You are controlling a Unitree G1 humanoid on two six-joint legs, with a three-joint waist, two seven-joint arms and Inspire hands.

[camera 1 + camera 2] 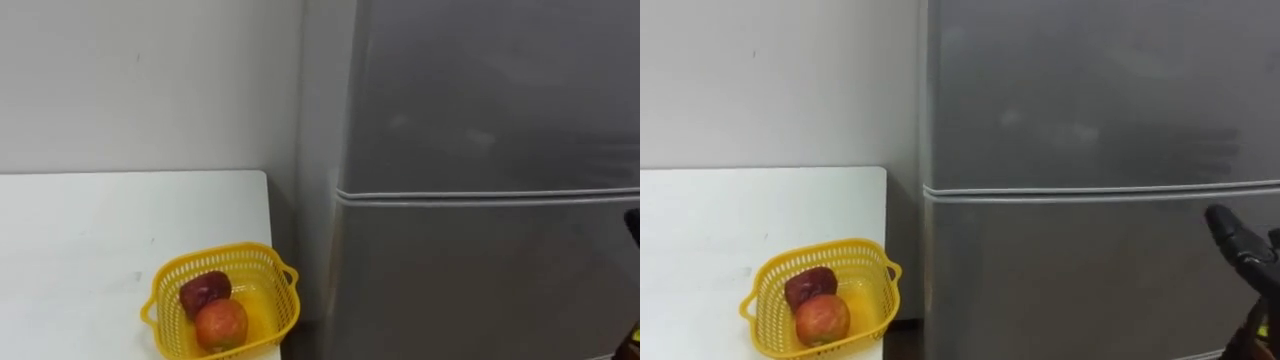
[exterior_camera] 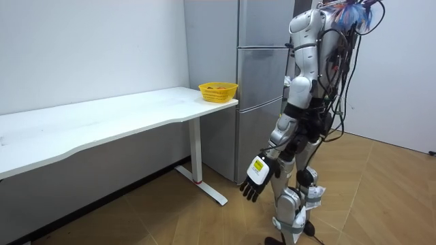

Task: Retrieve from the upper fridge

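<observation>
The grey fridge [image 2: 262,102] stands against the pale wall [image 1: 150,80], right at the end of the counter, and the robot stands upright on the wood floor [image 2: 204,224] facing its front. Both doors are shut: the upper door [image 1: 480,90] meets the lower door [image 1: 480,280] at a thin level seam, so whatever the upper compartment holds is hidden behind it. The white counter [image 1: 80,250] runs along the wall, its right edge just beside the fridge's side. A yellow mesh basket [image 1: 270,275] sits at the counter's front right corner, close to that edge. In the room view the left hand [image 2: 257,180] hangs low beside the leg, well away from the fridge, its fingers [image 2: 249,194] straight, pointing down and holding nothing. The right hand [image 1: 1245,245] is raised in front of the lower door, just under the seam; whether it is open or closed cannot be told. Inside the basket lie a dark red fruit [image 1: 205,292] and an orange-red fruit [image 1: 221,323], touching each other.
</observation>
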